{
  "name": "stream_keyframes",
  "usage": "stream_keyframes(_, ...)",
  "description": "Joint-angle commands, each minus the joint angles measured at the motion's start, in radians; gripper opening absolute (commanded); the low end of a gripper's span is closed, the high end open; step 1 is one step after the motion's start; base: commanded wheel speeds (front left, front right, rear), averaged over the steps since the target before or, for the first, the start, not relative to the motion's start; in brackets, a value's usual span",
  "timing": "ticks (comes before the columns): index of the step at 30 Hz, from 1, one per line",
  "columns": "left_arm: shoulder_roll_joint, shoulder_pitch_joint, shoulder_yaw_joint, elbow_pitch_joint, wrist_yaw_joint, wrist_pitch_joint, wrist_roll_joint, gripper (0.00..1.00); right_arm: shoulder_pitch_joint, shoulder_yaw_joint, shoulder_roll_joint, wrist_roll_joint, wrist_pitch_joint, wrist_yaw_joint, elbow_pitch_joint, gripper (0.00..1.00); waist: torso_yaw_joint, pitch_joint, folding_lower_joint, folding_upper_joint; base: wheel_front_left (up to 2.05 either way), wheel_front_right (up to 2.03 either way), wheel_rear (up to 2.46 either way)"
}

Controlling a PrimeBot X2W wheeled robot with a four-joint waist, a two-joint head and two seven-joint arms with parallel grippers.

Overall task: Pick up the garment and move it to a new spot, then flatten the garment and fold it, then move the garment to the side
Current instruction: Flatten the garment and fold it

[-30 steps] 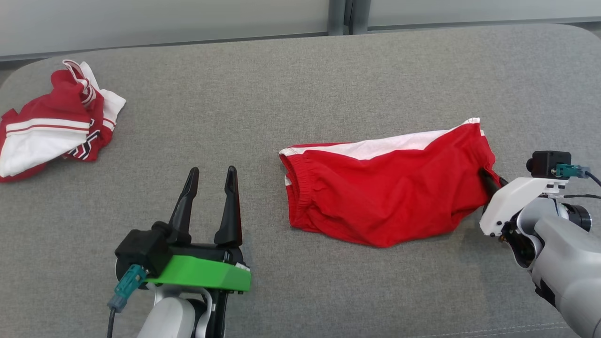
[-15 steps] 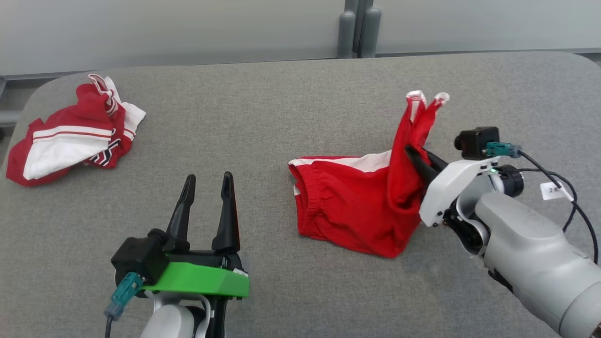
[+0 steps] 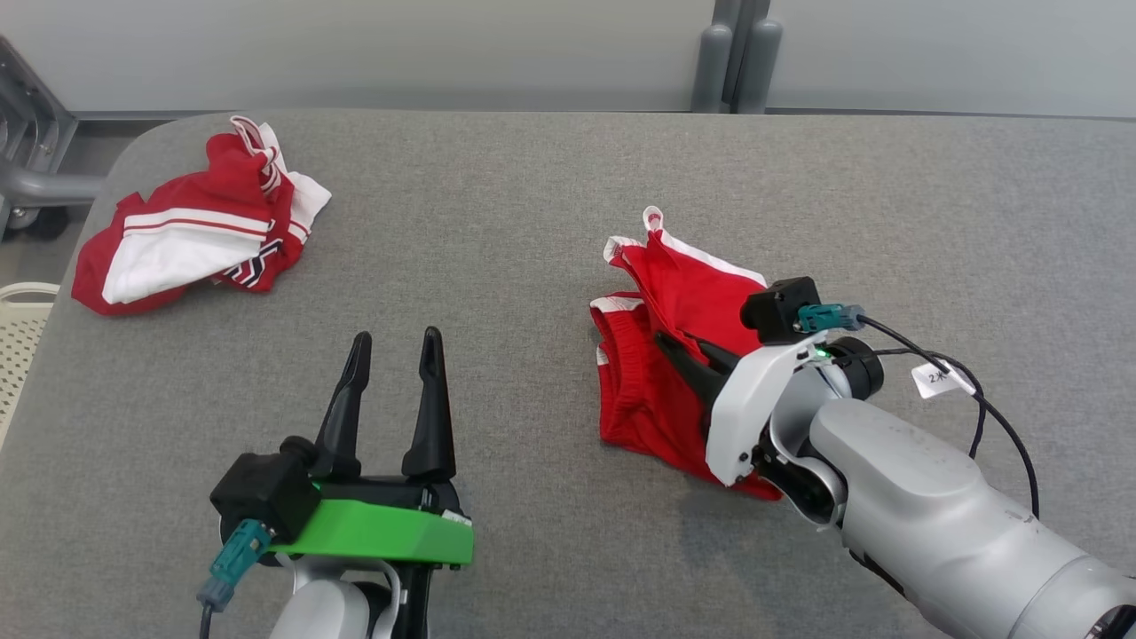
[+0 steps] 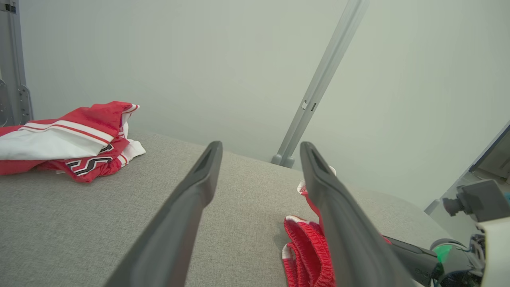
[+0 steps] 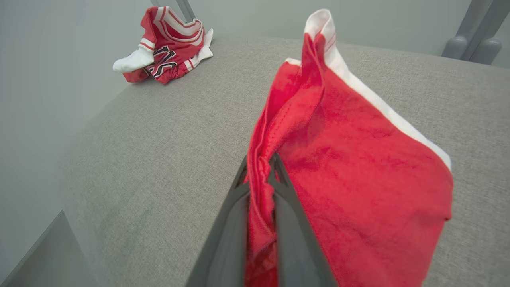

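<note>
You're working in a robotics lab or test room, not a home: a broad table (image 3: 532,195) padded in grey cloth, bare pale wall panels (image 3: 399,44) joined by a grey post (image 3: 737,53), and at the left a metal frame (image 3: 35,169), possibly on a caster.

From the head, looks steeply down from above the near edge of the grey tabletop (image 3: 532,204), facing its far edge. From the left wrist, sits low and sights along the left fingers (image 4: 187,215) toward the far edge. From the right wrist, hangs close over the red garment (image 5: 358,167), angled toward the far left corner. Share the crumpled jersey (image 3: 191,253) at that corner.
</note>
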State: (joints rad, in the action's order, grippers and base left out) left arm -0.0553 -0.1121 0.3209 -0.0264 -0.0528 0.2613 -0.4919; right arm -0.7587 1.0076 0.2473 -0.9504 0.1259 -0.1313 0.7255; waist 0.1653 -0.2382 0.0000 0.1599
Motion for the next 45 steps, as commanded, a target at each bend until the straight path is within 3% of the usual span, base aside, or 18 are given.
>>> stream_keyframes(1,-0.002,0.007,-0.001,0.002,0.002,0.005,-0.004,1.00,0.022,-0.011,-0.011,0.015,-0.010,0.001,0.001,0.00,0.011,-0.009,0.0000,0.0001,0.00,0.00,0.00)
stream_keyframes(14,0.002,-0.012,0.011,0.002,0.004,0.004,-0.006,1.00,0.007,-0.052,-0.118,0.162,-0.043,0.001,0.140,0.00,0.043,-0.023,0.0000,0.0001,0.00,0.00,0.00)
stream_keyframes(16,0.003,-0.010,0.011,0.000,0.003,0.004,-0.006,1.00,0.005,-0.053,-0.128,0.191,-0.040,0.001,0.157,0.42,0.045,-0.020,0.0000,0.0001,0.00,0.00,0.00)
stream_keyframes(17,0.003,-0.008,0.011,-0.001,0.003,0.004,-0.006,1.00,0.005,-0.052,-0.132,0.205,-0.038,0.001,0.163,0.97,0.045,-0.018,0.0000,0.0001,0.00,0.00,0.00)
stream_keyframes(18,0.003,-0.005,0.010,-0.002,0.001,0.004,-0.006,1.00,0.007,-0.053,-0.137,0.215,-0.035,0.001,0.167,1.00,0.045,-0.015,0.0000,0.0001,0.00,0.00,0.00)
stream_keyframes(24,0.004,0.017,0.013,-0.005,-0.002,0.004,-0.006,1.00,0.039,-0.071,-0.156,0.254,-0.017,0.001,0.142,1.00,0.028,0.006,0.0000,0.0001,0.00,0.00,0.00)
stream_keyframes(29,0.004,0.029,0.020,-0.011,-0.004,0.004,-0.004,1.00,0.064,-0.126,-0.134,0.262,0.014,0.001,0.091,1.00,0.002,0.027,0.0000,0.0001,0.00,0.00,0.00)
stream_keyframes(38,0.004,0.056,0.050,-0.015,-0.009,0.004,-0.009,1.00,0.141,-0.326,-0.046,0.314,0.054,0.001,0.013,1.00,-0.046,0.060,0.0000,0.0001,0.00,0.00,0.00)
stream_keyframes(45,0.003,0.067,0.063,-0.007,-0.018,0.004,-0.015,1.00,0.224,-0.479,-0.035,0.384,0.037,0.001,-0.061,1.00,-0.073,0.067,0.0000,0.0001,0.00,0.00,0.00)
